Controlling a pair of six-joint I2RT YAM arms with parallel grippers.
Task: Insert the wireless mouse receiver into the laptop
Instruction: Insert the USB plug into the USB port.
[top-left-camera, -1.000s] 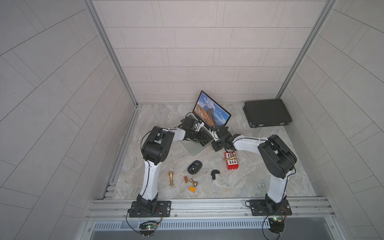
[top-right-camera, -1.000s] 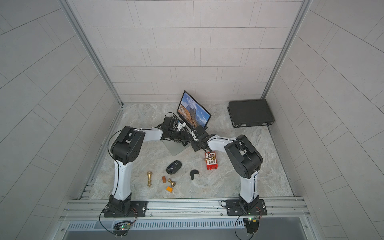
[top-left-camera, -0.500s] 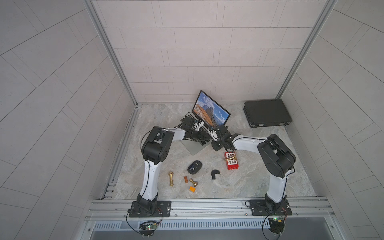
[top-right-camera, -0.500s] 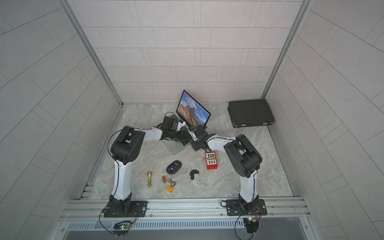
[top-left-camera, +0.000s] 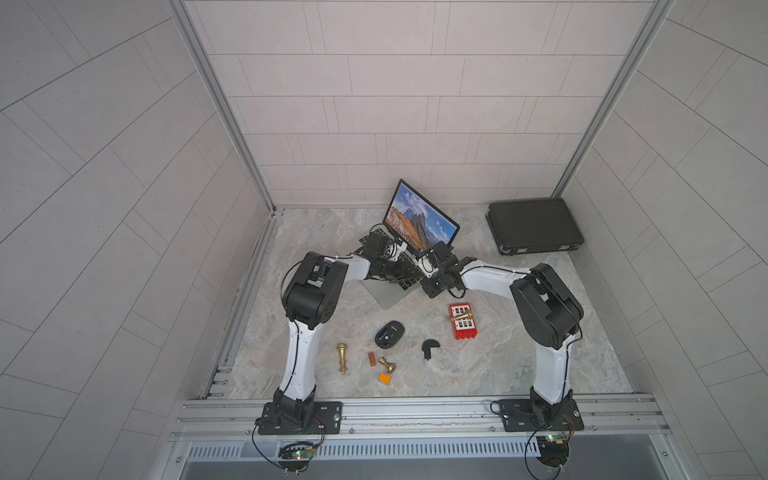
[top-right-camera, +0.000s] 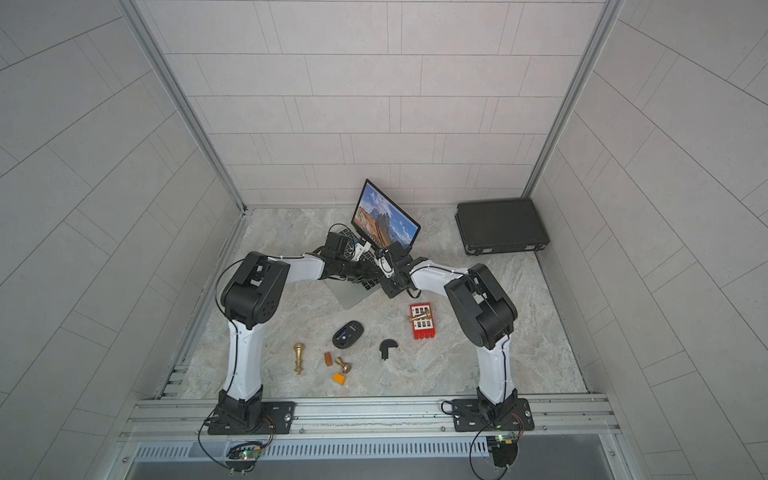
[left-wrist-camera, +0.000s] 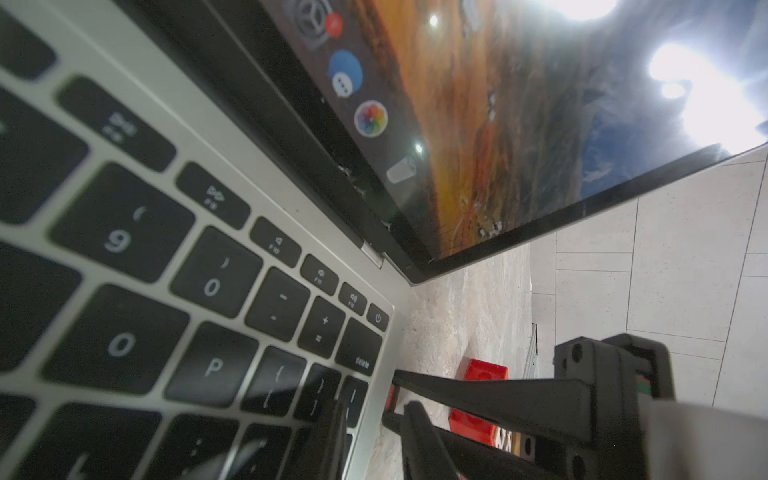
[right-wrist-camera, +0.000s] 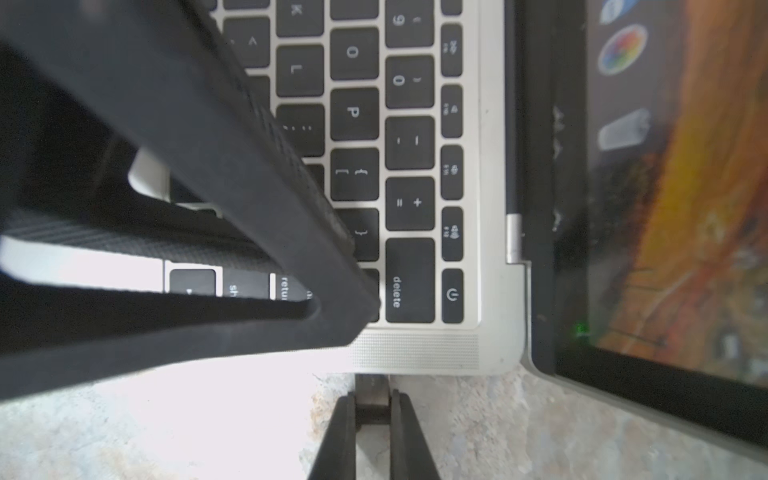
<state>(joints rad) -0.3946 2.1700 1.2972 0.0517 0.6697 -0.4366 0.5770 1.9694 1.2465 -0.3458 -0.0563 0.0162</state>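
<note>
— Set where?
— On a marbled grey desk (top-left-camera: 478, 365), at a slim silver laptop (top-left-camera: 419, 220) with black keys, lid up, mountain wallpaper lit, reached from both sides by two white-and-black arms.

— Gripping what with the right end effector (right-wrist-camera: 372, 401)?
— Pinching a tiny dark wireless mouse receiver (right-wrist-camera: 372, 386) between closed fingertips, with its front end touching the laptop's side edge, level with the delete key. How far into a port: cannot tell.

— And the left end effector (left-wrist-camera: 374, 409)?
— Parted a little, with one finger over the keys by that same edge and the other just past it, above the desk.

— Lying elsewhere?
— Nearer the arm bases, well apart from the laptop: a black oval mouse (top-left-camera: 389, 333), a black half-round cover piece (top-left-camera: 430, 347), a red block (top-left-camera: 463, 332) topped by a brass piece. Off in the far right corner, a flat black rectangular case (top-left-camera: 534, 224).
</note>
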